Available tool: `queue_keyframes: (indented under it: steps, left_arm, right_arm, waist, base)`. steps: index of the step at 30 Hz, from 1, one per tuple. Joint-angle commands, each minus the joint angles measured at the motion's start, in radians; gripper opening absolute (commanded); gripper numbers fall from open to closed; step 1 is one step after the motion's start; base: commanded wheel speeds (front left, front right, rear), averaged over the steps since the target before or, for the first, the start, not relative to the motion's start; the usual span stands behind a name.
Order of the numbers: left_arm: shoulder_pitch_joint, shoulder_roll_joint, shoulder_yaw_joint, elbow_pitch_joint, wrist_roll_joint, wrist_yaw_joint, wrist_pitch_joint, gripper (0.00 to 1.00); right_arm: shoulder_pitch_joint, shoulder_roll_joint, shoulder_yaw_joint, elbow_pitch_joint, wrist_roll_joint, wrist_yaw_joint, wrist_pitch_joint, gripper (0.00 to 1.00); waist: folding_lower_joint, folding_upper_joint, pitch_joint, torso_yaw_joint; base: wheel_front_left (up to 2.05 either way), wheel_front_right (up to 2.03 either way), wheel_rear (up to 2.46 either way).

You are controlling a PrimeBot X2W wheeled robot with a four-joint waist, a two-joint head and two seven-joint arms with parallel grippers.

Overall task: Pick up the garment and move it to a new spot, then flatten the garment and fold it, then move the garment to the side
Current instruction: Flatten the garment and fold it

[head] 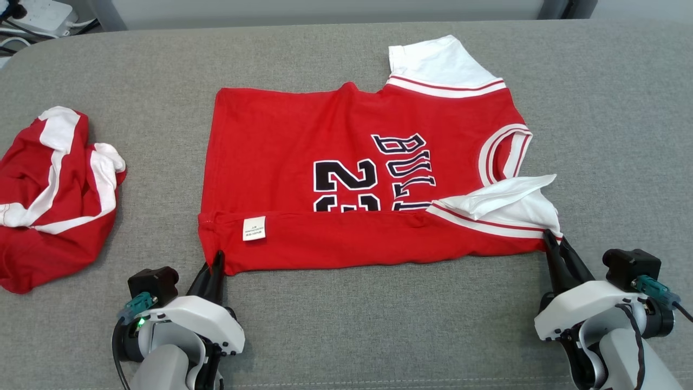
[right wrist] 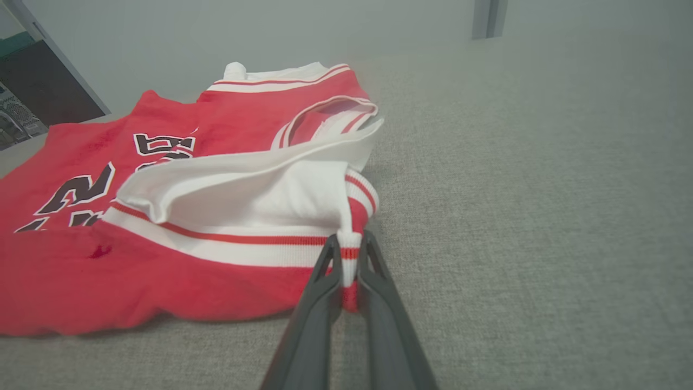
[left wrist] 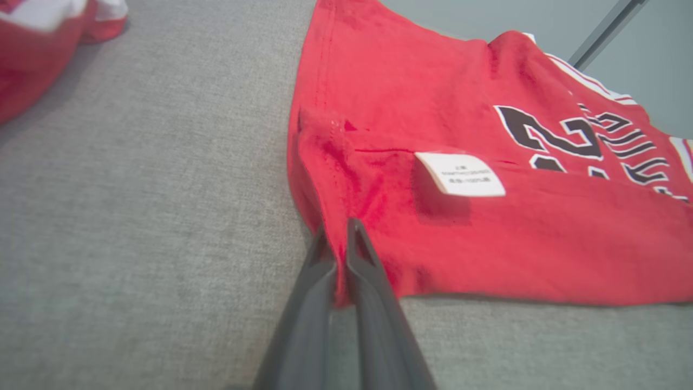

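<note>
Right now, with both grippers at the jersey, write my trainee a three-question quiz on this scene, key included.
1. True or false: the left gripper is shut on the near hem corner of the red jersey.
2. What does the right gripper pinch? A) the neckline B) the striped edge of the white sleeve C) the care label
3. Fill in: in the head view, the crumpled red-and-white garment lies on the grey surface to the jersey's ___.
Key: 1 true; 2 B; 3 left.
</note>
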Motion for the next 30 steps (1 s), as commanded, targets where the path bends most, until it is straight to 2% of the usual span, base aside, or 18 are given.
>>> queue_keyframes:
  steps: [1, 18, 30]
  left_arm:
    - [-0.015, 0.015, 0.025, -0.009, -0.009, -0.008, -0.002, 0.0]
    - [0.079, 0.031, 0.089, 0.01, 0.046, 0.01, -0.002, 0.0]
    - [0.125, 0.027, 0.102, 0.01, 0.075, 0.016, -0.002, 0.0]
  right_arm:
    - [-0.008, -0.009, 0.012, -0.018, -0.002, 0.004, -0.014, 0.0]
    - [0.09, -0.032, -0.012, -0.005, 0.015, 0.004, -0.014, 0.0]
    - [0.165, -0.03, -0.017, -0.032, 0.026, 0.004, -0.014, 0.0]
  waist:
    - [0.0, 0.0, -0.009, 0.002]
    - [0.0, 0.0, -0.125, 0.0]
    - [0.0, 0.0, -0.146, -0.001]
  base:
    - [0.0, 0.0, 0.0]
    - [0.0, 0.0, 0.0]
    - [0.0, 0.0, 0.0]
